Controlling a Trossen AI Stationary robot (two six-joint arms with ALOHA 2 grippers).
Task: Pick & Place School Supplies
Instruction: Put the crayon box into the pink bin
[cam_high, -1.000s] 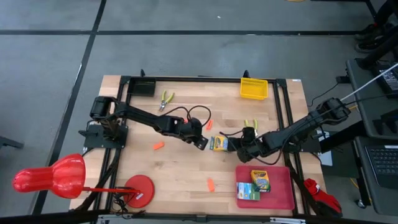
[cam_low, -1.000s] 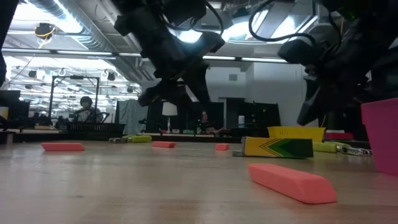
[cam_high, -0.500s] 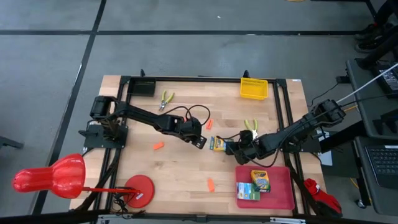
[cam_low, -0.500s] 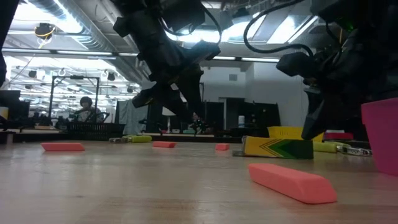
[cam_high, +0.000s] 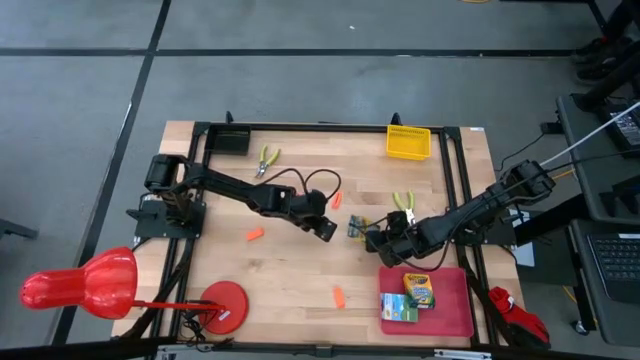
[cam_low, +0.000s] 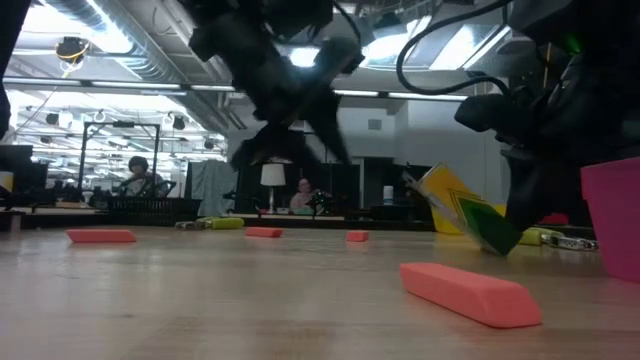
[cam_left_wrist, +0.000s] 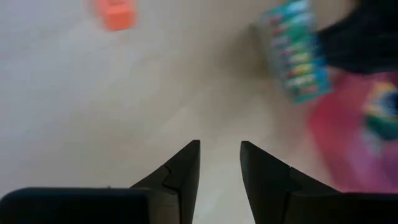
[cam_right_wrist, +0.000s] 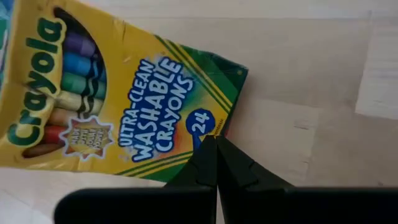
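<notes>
A pale wooden worktop (cam_high: 290, 270) stands on a grey floor (cam_high: 300, 90) crossed by dark seam lines. A desk (cam_high: 610, 220) with dark equipment sits off to one side. Seen from worktop height, the room behind is a large open hall with exposed ceiling ducts (cam_low: 120, 45), long strip lights (cam_low: 130, 88) and a bright ceiling panel. A person (cam_low: 139, 176) sits at a far desk, and a small lamp (cam_low: 271, 176) stands in the distance.

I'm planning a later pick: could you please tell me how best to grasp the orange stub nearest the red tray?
Grip the orange stub across its narrow width, at mid-length, coming straight down from above. It lies flat and alone, with both long sides exposed.
</notes>
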